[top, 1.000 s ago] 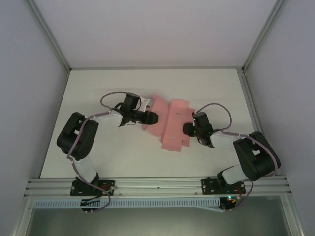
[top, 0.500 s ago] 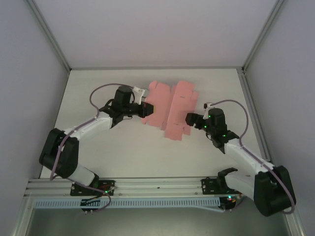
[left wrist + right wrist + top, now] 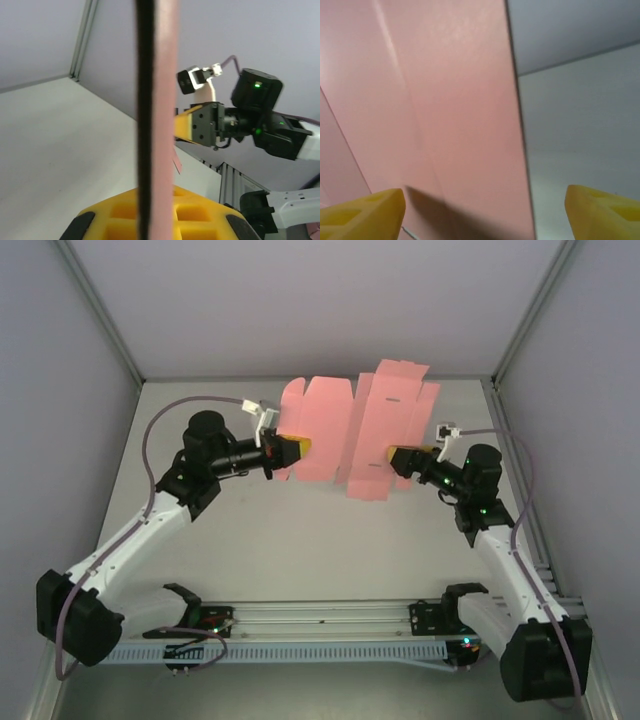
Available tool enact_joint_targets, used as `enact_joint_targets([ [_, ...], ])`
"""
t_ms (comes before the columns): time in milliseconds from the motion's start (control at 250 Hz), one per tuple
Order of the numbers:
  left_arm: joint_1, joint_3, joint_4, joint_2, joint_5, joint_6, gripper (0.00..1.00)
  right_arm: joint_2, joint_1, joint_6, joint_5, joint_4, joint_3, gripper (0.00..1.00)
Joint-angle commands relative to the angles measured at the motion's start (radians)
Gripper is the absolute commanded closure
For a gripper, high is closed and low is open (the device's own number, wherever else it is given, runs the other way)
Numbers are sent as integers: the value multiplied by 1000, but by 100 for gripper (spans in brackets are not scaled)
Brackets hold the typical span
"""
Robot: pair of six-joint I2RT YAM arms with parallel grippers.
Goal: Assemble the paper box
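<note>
the task is at an early stage, as far as i can judge. the paper box (image 3: 345, 430) is a flat pink die-cut sheet with its flaps and fold lines spread out; no wall stands up and no flap is tucked in. in the overhead view it is in the upper centre of the frame, held in the air above the white surface (image 3: 250, 540), and i see no part of it touching the surface.

the left gripper (image 3: 287, 450) reaches in from the left of the frame, and its jaws are closed on the left edge of the sheet. in the left wrist view the sheet runs edge-on from top to bottom through the middle of the frame, with the yellow pad (image 3: 200, 222) at the bottom against it. i judge that this grip carries the card.

the right gripper (image 3: 403, 458) is at the right edge of the sheet, centre right in the overhead frame. its jaws are wide apart: in the right wrist view the two yellow fingertips (image 3: 360, 210) sit in the lower left and lower right corners, and the pink card is in the left and middle part. the right fingertip is clearly apart from the card; whether the left one touches it i cannot tell. this side does not grip.

what is done: the sheet is up between both arms. what is left is nearly everything: to crease the panels along the fold lines, to bring them into a rectangular body, and to close the end flaps.
</note>
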Motion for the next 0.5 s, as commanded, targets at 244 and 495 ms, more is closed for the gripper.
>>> enact_joint_targets([
  [244,-5,-35,3,-79,-34,16,100,46,-62,15,-243,75,103,55],
  [495,-3,-37,-40,-86,-148,19,100,-13,-75,-135,-153,-161,133,91],
])
